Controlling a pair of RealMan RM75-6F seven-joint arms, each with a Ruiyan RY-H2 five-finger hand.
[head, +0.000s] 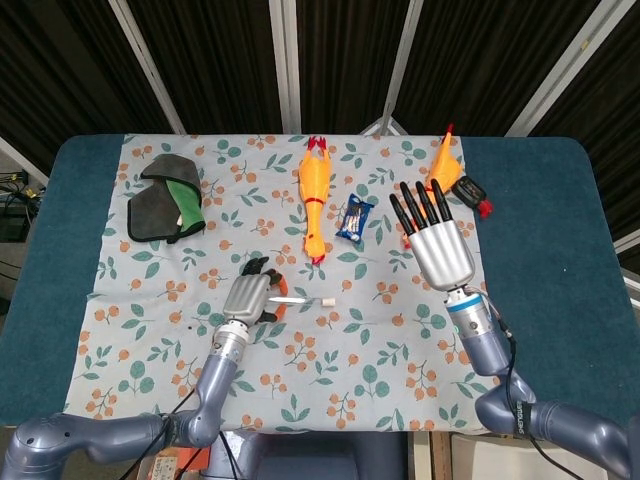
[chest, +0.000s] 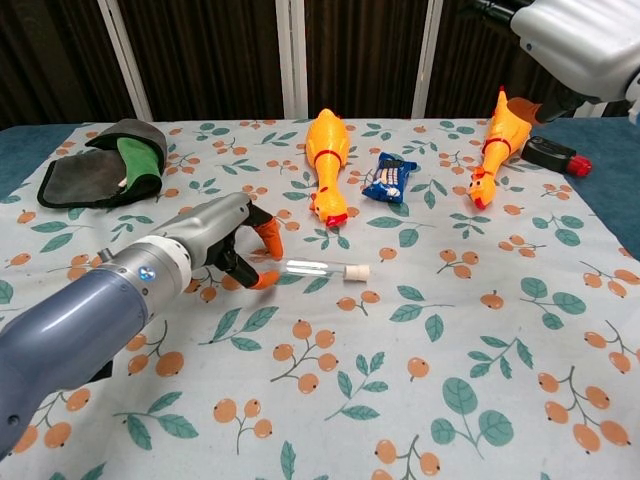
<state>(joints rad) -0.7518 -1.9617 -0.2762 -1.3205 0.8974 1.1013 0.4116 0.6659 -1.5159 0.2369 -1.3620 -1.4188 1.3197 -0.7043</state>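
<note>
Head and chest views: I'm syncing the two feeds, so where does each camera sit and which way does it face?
Head view: high above, looking steeply down on the table; both forearms, left hand and right hand show.
Chest view: low, facing forward across the table; left arm fills the foreground, right hand at the top corner.
Shared: the test tube, both rubber chickens.

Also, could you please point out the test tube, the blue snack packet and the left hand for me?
Test tube (chest: 322, 268), chest view, middle of the clear barrel.
Blue packet (chest: 390, 178), chest view, centre of the wrapper.
Left hand (head: 246, 298), head view, silver back of the hand.
</note>
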